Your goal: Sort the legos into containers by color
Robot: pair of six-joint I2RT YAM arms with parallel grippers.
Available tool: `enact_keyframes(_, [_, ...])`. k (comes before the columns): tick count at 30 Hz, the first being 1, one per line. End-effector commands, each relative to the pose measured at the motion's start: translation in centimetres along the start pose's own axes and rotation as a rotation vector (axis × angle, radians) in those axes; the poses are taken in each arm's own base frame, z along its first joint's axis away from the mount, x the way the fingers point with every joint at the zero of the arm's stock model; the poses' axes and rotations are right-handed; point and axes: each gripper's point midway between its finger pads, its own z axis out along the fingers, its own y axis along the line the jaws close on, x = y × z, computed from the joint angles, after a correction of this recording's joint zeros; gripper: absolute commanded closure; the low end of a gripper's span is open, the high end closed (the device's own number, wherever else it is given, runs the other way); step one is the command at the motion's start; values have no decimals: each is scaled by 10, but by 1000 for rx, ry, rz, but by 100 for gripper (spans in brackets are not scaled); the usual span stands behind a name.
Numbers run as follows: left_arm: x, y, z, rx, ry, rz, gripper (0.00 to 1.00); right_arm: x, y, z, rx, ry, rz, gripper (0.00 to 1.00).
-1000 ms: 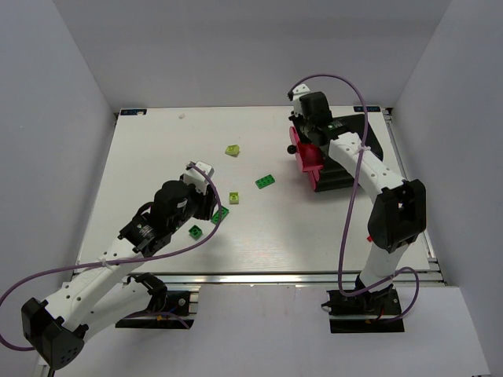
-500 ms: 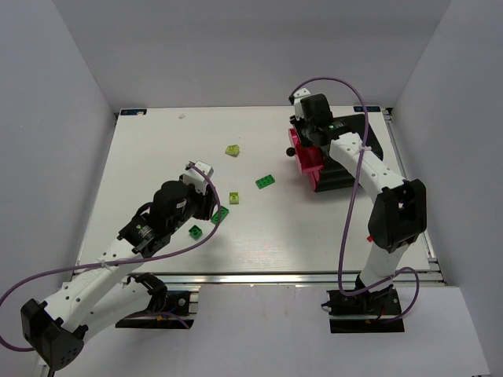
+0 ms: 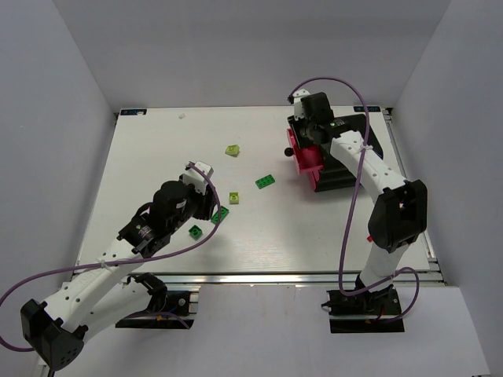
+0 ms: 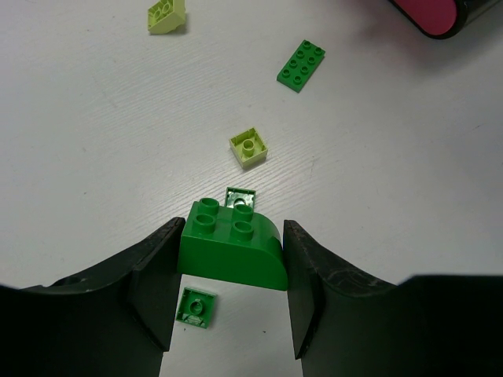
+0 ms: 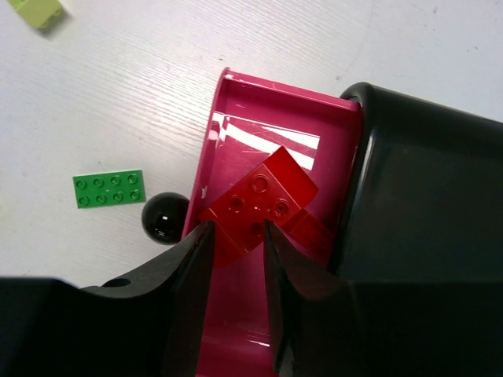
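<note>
Green brick is being clamped by the left gripper. Over a red brick in the drawer, the right gripper is being held parted.

No text, label, brand, number or sign can be read anywhere in these views.

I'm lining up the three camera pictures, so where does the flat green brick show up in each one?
Top camera: the flat green brick lies mid-table, left of the pink drawer.
Left wrist: upper right of the picture.
Right wrist: left side of the picture.
Shared landmark: the pink drawer, at the top right corner in the left wrist view and centre in the right wrist view.
</note>
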Motion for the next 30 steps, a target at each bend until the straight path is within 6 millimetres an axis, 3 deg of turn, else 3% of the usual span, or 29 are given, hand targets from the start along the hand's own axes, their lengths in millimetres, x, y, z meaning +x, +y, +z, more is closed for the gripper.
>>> enact_keyframes(1, [-4,1,-3,1,-23,-8,82,-30,-2,-20,-14,-86,24,62])
enact_keyframes(10, [-4,0,-3,3,-24,-8,82,-31,-14,-28,90,-106,195,62])
enact_keyframes(12, [-4,0,-3,3,-26,-9,82,-32,-16,-28,106,-115,253,57])
enact_keyframes(18, [-4,0,-2,3,-24,-8,82,-35,-9,-24,85,-110,352,30])
enact_keyframes(22, [-2,1,-2,-1,-19,-8,82,-30,-2,-16,77,-89,389,33])
enact_keyframes(30, [-2,1,-1,1,-17,-4,82,-20,-9,-7,126,-69,447,43])
